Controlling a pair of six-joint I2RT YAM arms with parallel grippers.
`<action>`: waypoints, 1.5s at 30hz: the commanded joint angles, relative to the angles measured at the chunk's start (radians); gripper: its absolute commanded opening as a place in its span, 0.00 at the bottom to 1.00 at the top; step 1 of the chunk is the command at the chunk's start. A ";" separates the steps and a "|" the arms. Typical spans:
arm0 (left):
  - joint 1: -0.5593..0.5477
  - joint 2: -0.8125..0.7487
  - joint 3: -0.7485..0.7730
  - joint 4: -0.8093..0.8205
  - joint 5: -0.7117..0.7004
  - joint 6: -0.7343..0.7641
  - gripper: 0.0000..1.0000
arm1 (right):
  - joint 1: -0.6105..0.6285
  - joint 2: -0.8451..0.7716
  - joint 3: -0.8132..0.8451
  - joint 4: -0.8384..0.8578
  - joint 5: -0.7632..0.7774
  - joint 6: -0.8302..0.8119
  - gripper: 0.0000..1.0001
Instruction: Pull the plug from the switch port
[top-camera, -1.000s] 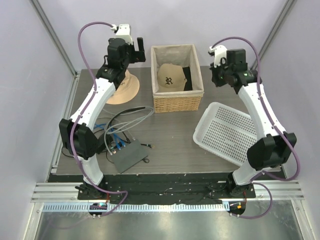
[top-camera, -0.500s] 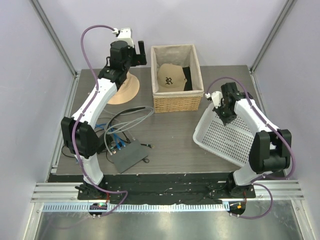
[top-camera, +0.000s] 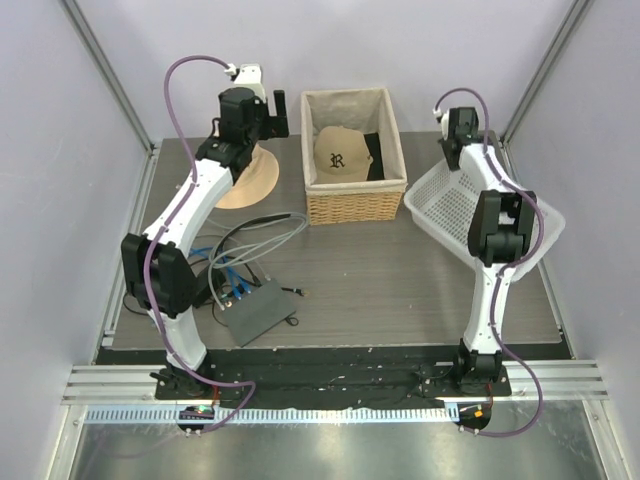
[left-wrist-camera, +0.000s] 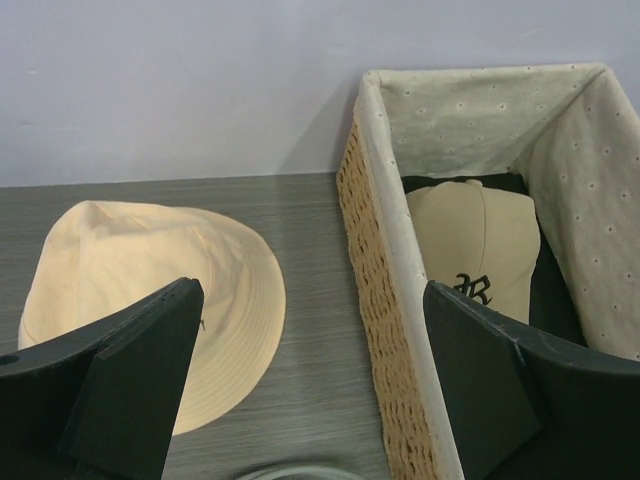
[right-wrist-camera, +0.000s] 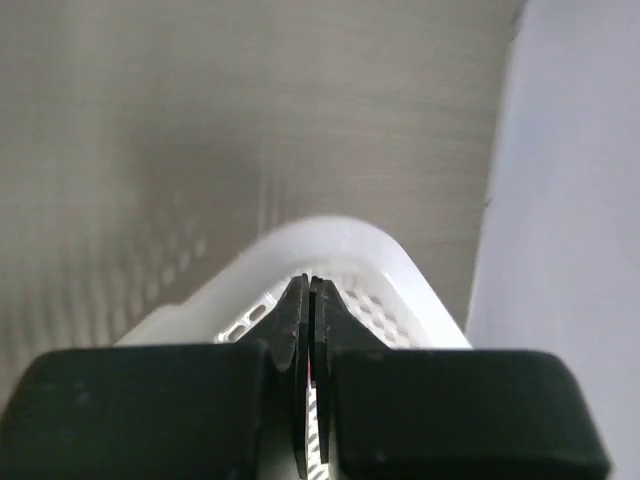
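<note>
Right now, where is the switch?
In the top view, the switch lies near the table's front-left edge, beside the left arm, cables plugged into it.

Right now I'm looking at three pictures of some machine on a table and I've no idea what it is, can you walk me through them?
These are two robot arms bolted at the near edge of a table, each ending in a two-finger gripper. One picture looks down from above and behind them. The other two come from a camera on each wrist. On the table are a dark flat switch with cables plugged in, a tan bucket hat, a wicker basket holding a cap, and, at the far right, a white plastic tray. The left gripper hangs open near the hat and wicker basket, holding nothing. The right gripper is shut on the tray's rim.
</note>
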 joint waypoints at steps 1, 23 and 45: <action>0.016 -0.091 -0.024 0.023 0.009 0.017 0.98 | -0.009 0.062 0.262 0.068 0.031 0.056 0.01; 0.460 -0.550 -0.417 -0.928 0.248 0.814 0.75 | 0.290 -0.795 -0.622 0.191 -0.637 0.307 0.81; 0.373 -1.547 -1.446 -0.945 0.902 1.934 0.00 | 0.431 -0.768 -0.423 -0.126 -0.413 0.338 0.77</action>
